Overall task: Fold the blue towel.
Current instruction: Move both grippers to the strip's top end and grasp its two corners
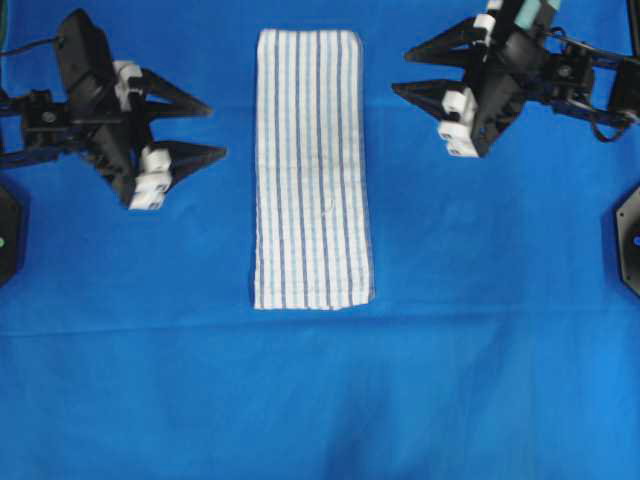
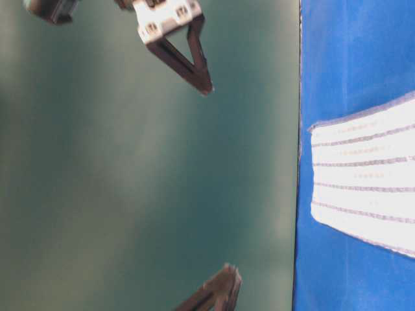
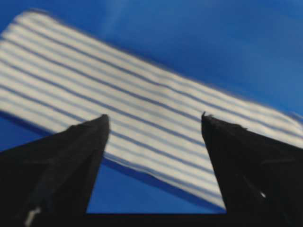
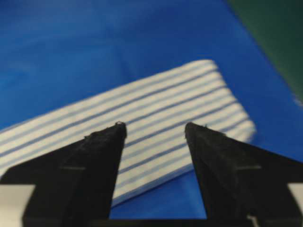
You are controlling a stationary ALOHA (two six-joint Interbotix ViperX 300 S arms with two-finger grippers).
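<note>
Left gripper (image 1: 212, 131): fingers spread apart, holding nothing, left of the blue towel, clear of it.
Right gripper (image 1: 402, 71): fingers spread apart, holding nothing, right of the towel's far end.
Blue towel (image 1: 312, 170): long narrow folded strip, flat on the blue sheet (image 1: 320, 400), between both grippers.

Overhead looks straight down; both close wrist views share the striped towel (image 1: 312, 170).

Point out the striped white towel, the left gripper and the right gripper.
striped white cloth towel (image 1: 312, 170): overhead view, middle of the cloth.
left gripper (image 1: 213, 128): overhead view, the gap midway between its open black fingertips.
right gripper (image 1: 401, 71): overhead view, the gap midway between its open fingertips.
</note>
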